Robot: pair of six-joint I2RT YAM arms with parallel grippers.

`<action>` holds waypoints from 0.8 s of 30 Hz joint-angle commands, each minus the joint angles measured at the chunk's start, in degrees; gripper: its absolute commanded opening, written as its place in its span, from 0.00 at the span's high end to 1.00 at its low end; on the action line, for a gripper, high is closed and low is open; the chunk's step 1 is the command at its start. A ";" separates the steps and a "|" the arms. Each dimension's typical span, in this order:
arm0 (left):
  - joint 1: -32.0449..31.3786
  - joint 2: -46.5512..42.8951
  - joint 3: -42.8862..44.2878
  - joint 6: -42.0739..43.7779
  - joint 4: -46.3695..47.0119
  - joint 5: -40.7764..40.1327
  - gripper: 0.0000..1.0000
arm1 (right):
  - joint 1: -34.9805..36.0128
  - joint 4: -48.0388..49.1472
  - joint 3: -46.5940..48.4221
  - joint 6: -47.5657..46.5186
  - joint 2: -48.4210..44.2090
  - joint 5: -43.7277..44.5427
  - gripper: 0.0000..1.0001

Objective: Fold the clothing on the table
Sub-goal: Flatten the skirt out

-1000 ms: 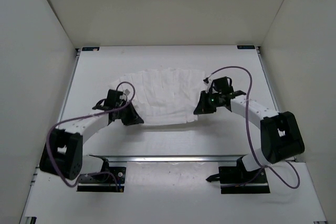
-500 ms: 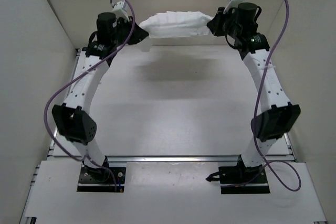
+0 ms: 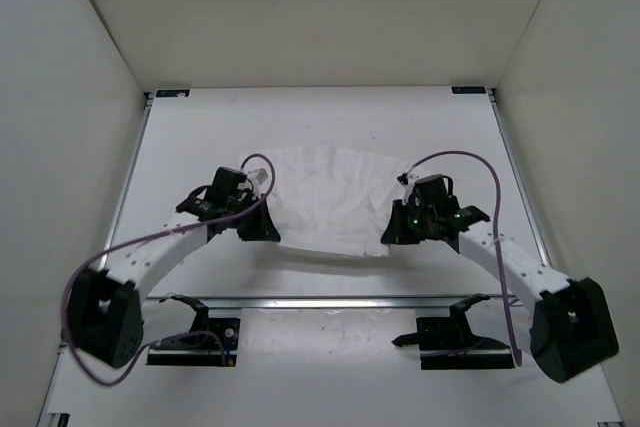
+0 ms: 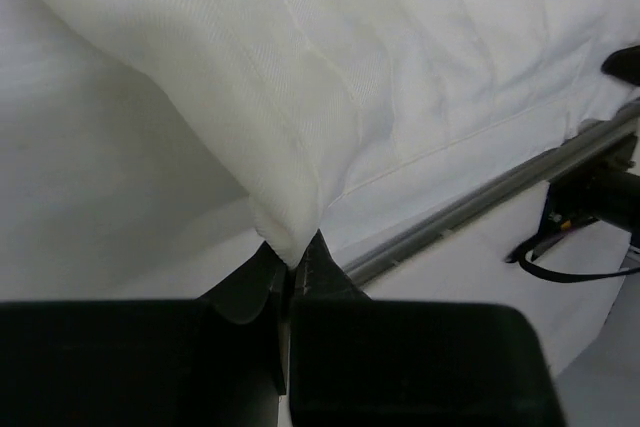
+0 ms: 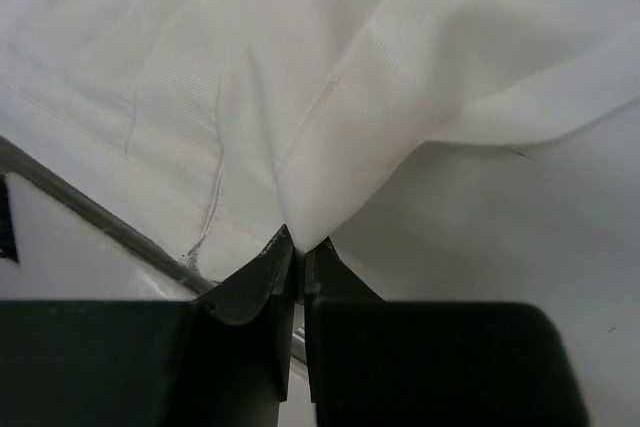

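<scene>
Mid-fold: left gripper [image 4: 292,265] and right gripper [image 5: 300,245] each clamped on a clothing [image 3: 330,197] corner by the table [image 3: 320,112] near edge; next likely lay flat, release.

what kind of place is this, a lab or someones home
Probably a lab robot test cell, not a home: a white table boxed in by plain white walls, a metal rail at its near edge, and one piece of clothing.

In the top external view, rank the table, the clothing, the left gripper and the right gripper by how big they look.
1. table
2. clothing, spread between the two arms
3. left gripper and right gripper: they look alike in size, so they are not ranked. Each is pinching a near corner of the clothing.
</scene>
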 commanded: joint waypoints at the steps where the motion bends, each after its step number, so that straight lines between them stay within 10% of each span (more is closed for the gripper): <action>1: 1.31 -15.00 3.19 -2.06 -3.80 -5.51 1.00 | 1.79 3.18 3.64 3.59 -9.14 2.30 1.00; 8: 7.65 -3.21 12.68 -0.57 -4.96 -2.70 1.00 | -12.08 5.63 15.93 -0.09 3.47 -6.04 1.00; 24: 11.87 23.63 46.99 0.03 2.54 1.26 1.00 | -13.76 2.40 57.92 -5.37 33.74 -7.11 1.00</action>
